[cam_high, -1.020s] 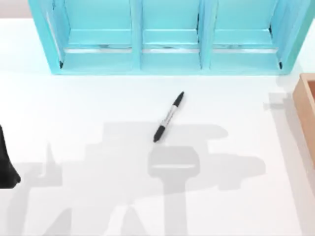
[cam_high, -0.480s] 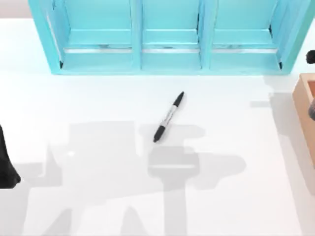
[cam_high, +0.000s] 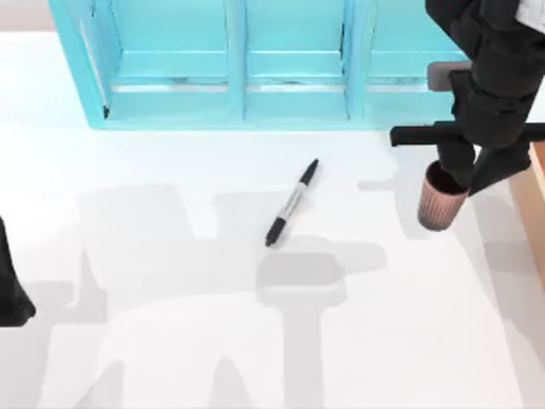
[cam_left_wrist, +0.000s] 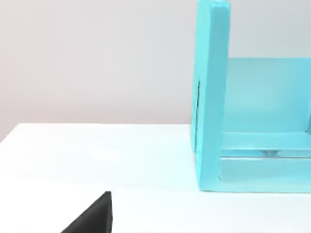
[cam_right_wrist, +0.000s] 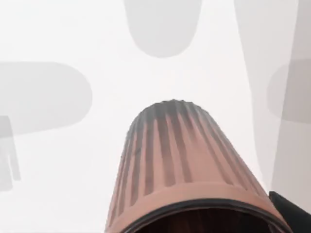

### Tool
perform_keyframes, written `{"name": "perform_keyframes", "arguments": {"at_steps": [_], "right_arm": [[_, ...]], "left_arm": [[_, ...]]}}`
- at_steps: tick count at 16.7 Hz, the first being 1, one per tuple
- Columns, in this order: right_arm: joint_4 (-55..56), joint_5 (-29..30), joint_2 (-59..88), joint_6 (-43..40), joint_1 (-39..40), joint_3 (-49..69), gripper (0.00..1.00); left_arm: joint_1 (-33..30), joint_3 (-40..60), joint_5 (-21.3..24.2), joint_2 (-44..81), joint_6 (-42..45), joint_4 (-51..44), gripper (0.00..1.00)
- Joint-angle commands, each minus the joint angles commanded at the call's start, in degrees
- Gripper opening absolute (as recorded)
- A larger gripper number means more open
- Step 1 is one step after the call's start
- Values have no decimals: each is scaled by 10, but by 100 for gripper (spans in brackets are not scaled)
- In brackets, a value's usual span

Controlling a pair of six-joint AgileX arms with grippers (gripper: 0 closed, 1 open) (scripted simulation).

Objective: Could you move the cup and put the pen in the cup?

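right claw point(cam_high: 467, 175) in the upper right of the top view, clenched on the rim of the cup point(cam_high: 440, 203), one finger inside and one outside. whether the cup touches the white worktop point(cam_high: 170, 341) or hangs above it cannot be told. right wrist view: ribbed copper side of the cup point(cam_right_wrist: 180, 165) seen close, pale worktop beyond. pen point(cam_high: 291, 203) lies flat at frame centre, diagonal, well apart to the cup's left, nothing between them. turquoise shelf unit point(cam_high: 289, 68) along the upper edge, just behind the claw. tan wooden box point(cam_high: 535, 204) at the right edge, near the cup. left arm point(cam_high: 10, 281) parked at the left edge; can't tell its claw state.
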Motion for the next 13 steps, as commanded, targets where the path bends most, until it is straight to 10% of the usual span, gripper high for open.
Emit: {"name": "perform_keyframes", "arguments": {"at_steps": [13], "right_arm": [[96,0,17,7,7,-78,0]], "left_arm": [[0,0,0,0,0,0,100]]}}
